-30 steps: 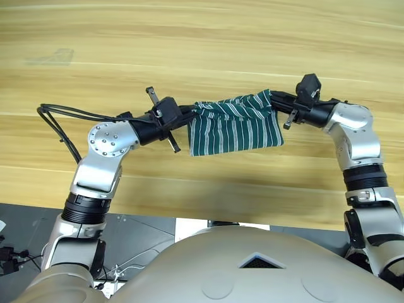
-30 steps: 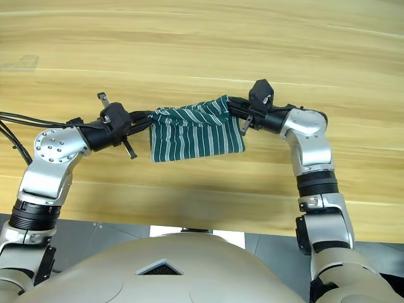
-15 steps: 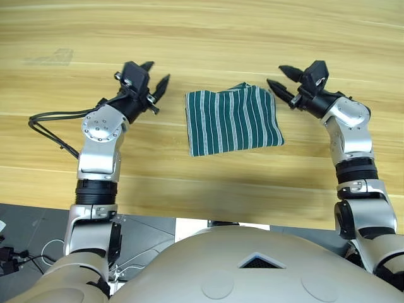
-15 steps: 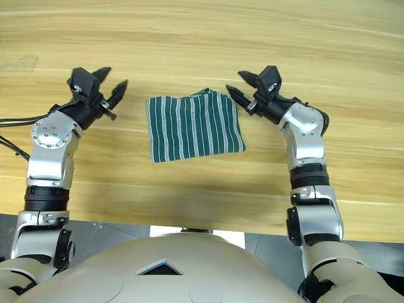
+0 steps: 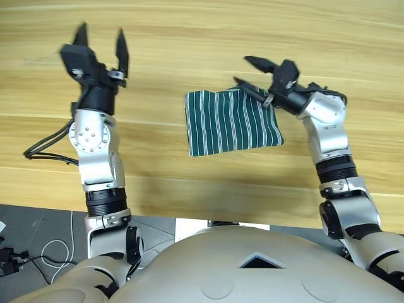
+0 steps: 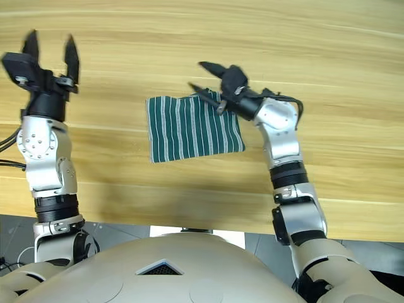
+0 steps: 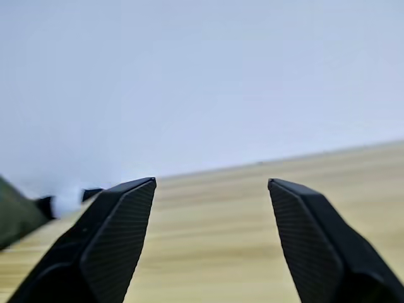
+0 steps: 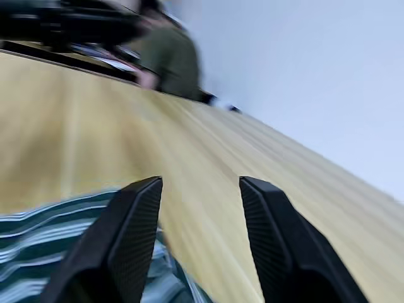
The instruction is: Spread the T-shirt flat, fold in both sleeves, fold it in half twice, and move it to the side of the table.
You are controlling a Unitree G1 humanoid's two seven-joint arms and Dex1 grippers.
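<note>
Head view: both grippers had released the T-shirt (image 5: pixel 232 123); it lay folded on the table (image 5: pixel 252 25); left gripper (image 5: pixel 101 35) had lifted well clear, jaws wide; right gripper (image 5: pixel 243 71), wide, hung at its far right corner (folding judged done; shift aside outstanding).
Left wrist view: fingers (image 7: pixel 120 246) parted, nothing held.
Right wrist view: striped cloth just beneath parted fingers (image 8: pixel 126 240).

1 T-shirt (image 5: pixel 232 123), 2 grippers, 1 table (image 5: pixel 252 31).
From the T-shirt: left gripper (image 5: pixel 101 39) well apart, right gripper (image 5: pixel 243 71) at its corner.

Dark grey floor (image 5: pixel 38 221) at near side; white wall (image 7: pixel 202 63) behind
</note>
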